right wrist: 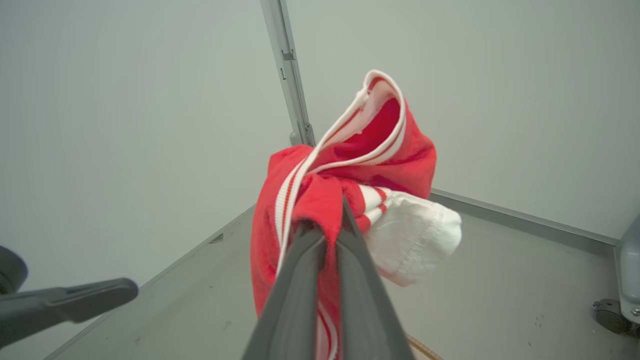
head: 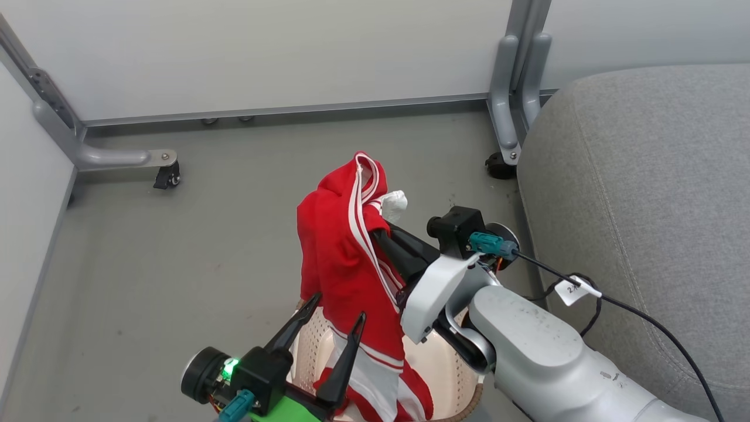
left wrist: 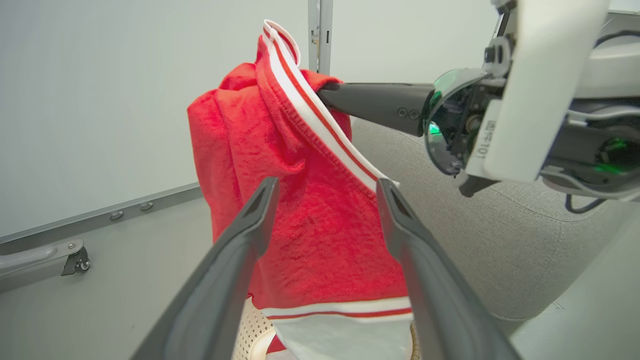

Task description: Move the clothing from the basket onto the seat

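Holding jersey [head: 337, 252] partly out of basket [head: 309, 346] with right gripper [right wrist: 334, 225] clamped, left gripper [head: 340, 306] wide apart, empty. Not yet moved to seat [head: 644, 176].

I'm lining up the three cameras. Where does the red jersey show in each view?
Head view: the red jersey hangs at centre, over the basket.
Left wrist view: the jersey sits at centre, beyond the open left gripper.
Right wrist view: the jersey is at centre, bunched at the fingertips.
Shared landmark: the right gripper, shut on the jersey's top edge.
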Tool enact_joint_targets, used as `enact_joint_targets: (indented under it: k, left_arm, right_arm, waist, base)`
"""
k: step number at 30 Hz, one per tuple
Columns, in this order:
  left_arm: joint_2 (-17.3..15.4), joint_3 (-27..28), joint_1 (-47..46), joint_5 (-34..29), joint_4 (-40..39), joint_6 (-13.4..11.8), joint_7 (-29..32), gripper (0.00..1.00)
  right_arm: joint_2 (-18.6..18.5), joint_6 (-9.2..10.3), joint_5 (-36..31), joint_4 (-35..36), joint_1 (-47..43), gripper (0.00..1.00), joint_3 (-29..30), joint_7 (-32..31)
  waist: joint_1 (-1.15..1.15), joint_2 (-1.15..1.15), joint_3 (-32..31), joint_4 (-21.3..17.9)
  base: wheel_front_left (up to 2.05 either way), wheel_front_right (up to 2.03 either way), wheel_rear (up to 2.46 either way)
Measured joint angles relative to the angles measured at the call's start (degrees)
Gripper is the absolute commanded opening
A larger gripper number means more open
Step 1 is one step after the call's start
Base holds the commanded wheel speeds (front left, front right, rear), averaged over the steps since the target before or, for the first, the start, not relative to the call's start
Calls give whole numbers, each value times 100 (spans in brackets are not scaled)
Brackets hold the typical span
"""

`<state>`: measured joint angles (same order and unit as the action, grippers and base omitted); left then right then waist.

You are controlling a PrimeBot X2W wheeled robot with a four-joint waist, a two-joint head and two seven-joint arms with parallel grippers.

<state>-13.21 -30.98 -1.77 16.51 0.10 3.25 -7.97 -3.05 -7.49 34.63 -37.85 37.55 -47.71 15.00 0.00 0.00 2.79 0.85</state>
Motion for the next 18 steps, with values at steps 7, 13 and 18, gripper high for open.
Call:
enact_joint_targets:
  k: [7,13,18]
  left_arm:
    - [-27,52,-8,10,22,-74,-19,100]
    - [-54,86,-69,16,-11,-97,-54,100]
    - [-92,105,-196,16,-35,-120,-40,100]
  right_arm:
    - [-47,0,-54,29,-9,0,77,1]
    - [-81,0,-135,92,-7,0,223,3]
    - [-120,0,-225,199,10,0,443,4]
  waist:
    - [0,0,37,-152]
    - [0,0,90,-470]
    - [0,0,178,-948]
  base:
    - [0,0,0]
    - [0,0,0]
    - [0,0,0]
